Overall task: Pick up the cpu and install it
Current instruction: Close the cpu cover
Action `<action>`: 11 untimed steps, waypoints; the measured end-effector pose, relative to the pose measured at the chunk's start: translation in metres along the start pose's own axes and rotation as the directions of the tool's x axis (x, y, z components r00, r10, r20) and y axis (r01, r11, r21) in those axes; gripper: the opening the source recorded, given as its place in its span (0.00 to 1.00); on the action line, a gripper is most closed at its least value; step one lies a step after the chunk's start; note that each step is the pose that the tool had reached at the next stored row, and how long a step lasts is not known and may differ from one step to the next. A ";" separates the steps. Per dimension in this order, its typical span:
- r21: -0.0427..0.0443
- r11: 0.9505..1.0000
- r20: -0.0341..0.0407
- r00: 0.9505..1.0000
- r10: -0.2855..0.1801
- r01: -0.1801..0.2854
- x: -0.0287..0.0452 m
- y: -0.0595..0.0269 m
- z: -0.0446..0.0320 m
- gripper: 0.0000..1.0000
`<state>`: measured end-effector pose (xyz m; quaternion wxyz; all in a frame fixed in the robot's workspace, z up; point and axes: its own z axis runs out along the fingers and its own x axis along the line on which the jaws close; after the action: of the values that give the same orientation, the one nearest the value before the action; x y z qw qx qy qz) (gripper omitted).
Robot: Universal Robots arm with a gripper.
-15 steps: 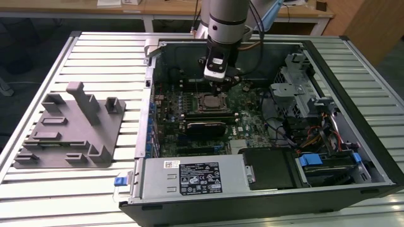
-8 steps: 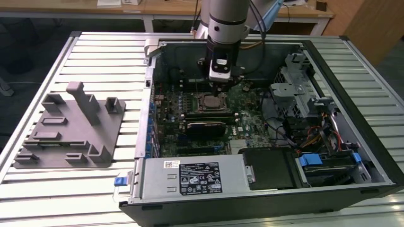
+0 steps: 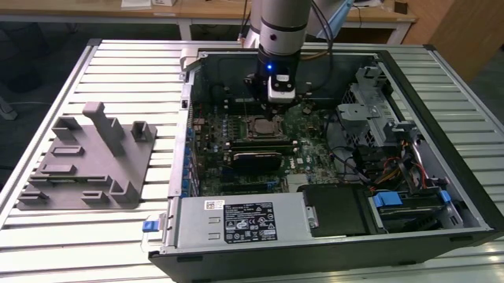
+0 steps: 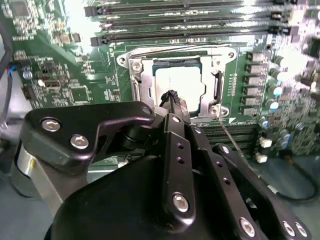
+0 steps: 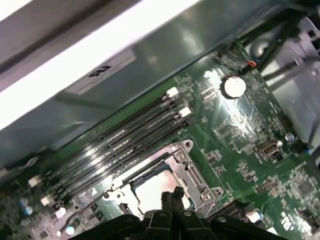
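**Exterior view.** Open computer case (image 3: 461, 194), lying on a slatted metal surface (image 3: 118, 65). Robot arm (image 3: 282, 23) hangs vertically over the motherboard. Hand (image 3: 273, 112) sits directly above the socket frame (image 3: 264, 127). A grey moulded fixture (image 3: 87, 159) lies well apart from the socket frame, outside the case. The power supply (image 3: 244, 221) sits inside the case, at the wall nearest the camera.

**Second wrist view.** The cpu (image 4: 187, 82) lies flat inside the socket frame (image 4: 134, 85), silvery top upward. Hand (image 4: 172, 96): fingertips drawn together with no gap visible, nothing between them, poised over the cpu's edge. Whether they touch it cannot be told. Memory slots (image 4: 190, 20) run just beyond the socket frame.

**First wrist view.** The cpu (image 5: 150, 197) is seated within the socket frame (image 5: 195, 175), and the hand (image 5: 172, 196) is closed above it. Memory slots (image 5: 125, 145) lie alongside the frame.

**Handling note (judgement).** The cpu is likely light, rigid, thin and smooth-topped, with a fragile contact side. It is best gripped by two opposite edges and kept level.
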<state>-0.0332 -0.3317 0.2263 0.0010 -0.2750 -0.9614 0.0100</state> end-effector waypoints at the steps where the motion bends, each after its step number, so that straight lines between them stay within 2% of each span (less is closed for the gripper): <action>1: 0.000 1.000 0.000 1.000 -0.018 0.018 0.0000 0.0000 0.0001 0.11; 4: 0.000 0.997 0.001 0.997 -0.072 0.072 0.0000 0.0000 0.0005 0.11; 7: 0.000 0.992 0.003 0.992 -0.127 0.127 0.0000 0.0000 0.0010 0.11; 11: 0.000 0.978 0.004 0.978 -0.209 0.209 0.0000 0.0000 0.0017 0.11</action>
<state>-0.0332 -0.3317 0.2247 -0.0001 -0.1725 -0.9850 0.0101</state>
